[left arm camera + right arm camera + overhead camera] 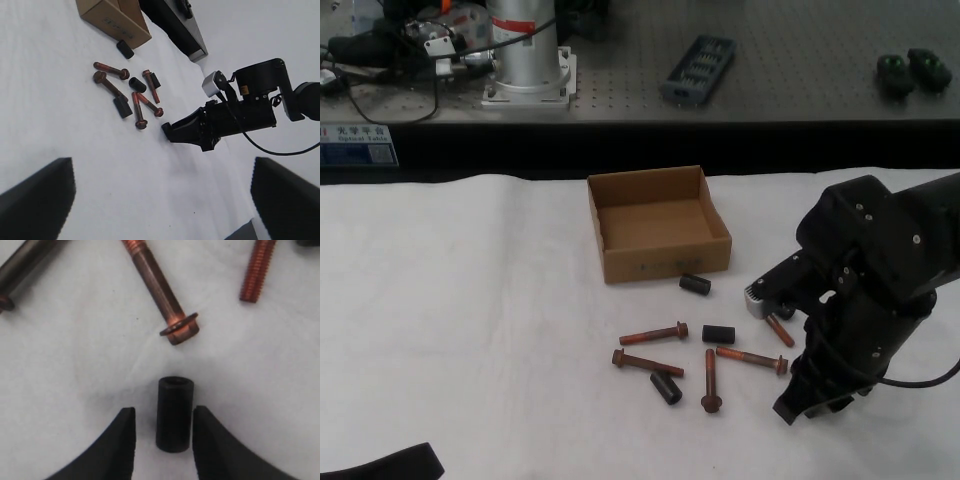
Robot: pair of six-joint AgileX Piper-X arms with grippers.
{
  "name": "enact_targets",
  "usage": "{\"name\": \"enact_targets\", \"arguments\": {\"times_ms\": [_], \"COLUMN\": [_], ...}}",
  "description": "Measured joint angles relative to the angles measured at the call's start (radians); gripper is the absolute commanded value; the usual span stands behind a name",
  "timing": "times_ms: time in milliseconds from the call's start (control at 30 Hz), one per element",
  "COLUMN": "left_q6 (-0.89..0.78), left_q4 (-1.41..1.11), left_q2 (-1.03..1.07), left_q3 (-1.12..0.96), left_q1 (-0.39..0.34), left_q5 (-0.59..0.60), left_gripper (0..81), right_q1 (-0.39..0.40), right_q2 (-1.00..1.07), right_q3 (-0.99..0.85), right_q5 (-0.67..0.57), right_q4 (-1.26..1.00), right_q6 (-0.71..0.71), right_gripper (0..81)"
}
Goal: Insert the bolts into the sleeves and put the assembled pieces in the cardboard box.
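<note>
A black sleeve [173, 415] lies on the white cloth between the fingers of my right gripper [164, 412], which is open; one finger [207, 440] almost touches it, the other stands a little off. A copper bolt [160, 292] lies just beyond the sleeve's end. Low at the right of the cloth, that gripper [798, 408] stands beside the scattered bolts [653, 333] [752, 357] and loose sleeves [718, 332] [667, 387]. The cardboard box [665, 262] is open behind them, with a sleeve [695, 285] at its front wall. My left gripper [160, 200] hangs open above the cloth, away from the parts.
White cloth [460, 300] covers the bench and is bare on its left half. Behind it, a perforated table carries a metal post [525, 50], a blue tray [698, 65], cables and two dark-green objects [915, 70]. A black arm part [380, 465] shows at the near left edge.
</note>
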Motion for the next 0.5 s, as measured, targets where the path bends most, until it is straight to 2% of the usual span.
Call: {"name": "enact_targets", "arguments": {"times_ms": [367,433,500], "left_q6": [0.000,0.000,0.000], "left_q4": [0.000,0.000,0.000], "left_q2": [0.000,0.000,0.000], "left_q3": [0.000,0.000,0.000], "left_q1": [0.000,0.000,0.000], "left_q5": [-0.013,-0.017,-0.017], "left_gripper": [69.2,69.2,69.2], "right_q1": [0.000,0.000,0.000], "right_q2": [0.050,0.052,0.052], "right_q3": [-0.008,-0.012,-0.012], "right_q5": [0.000,0.003,0.005], "right_q4": [-0.005,-0.002,0.000], "right_q6": [-0.013,-0.013,-0.014], "right_gripper": [27.4,22.3,12.5]}}
